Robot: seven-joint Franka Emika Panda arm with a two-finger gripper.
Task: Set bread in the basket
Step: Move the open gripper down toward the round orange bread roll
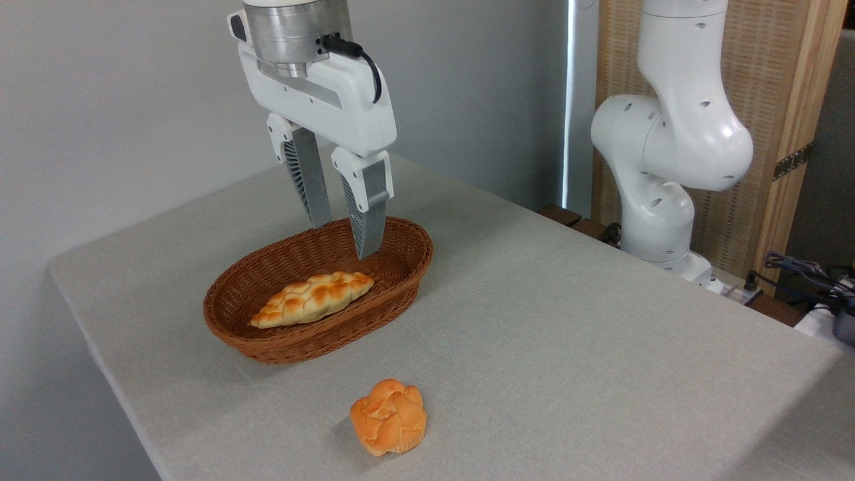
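Bare table [568,321] surrounds the bread [389,416]; a braided loaf [312,298] fills the basket's [267,347] middle.

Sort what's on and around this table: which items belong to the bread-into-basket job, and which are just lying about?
Part of the job:
- round bun, on the table in front of the basket
- wicker basket
- end effector, open above the basket
- braided loaf, already in the basket

Just lying about:
- cables at the right edge

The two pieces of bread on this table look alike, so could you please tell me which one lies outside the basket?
The small round orange-brown bun lies on the bare table, in front of the basket. The long braided loaf is already inside it.
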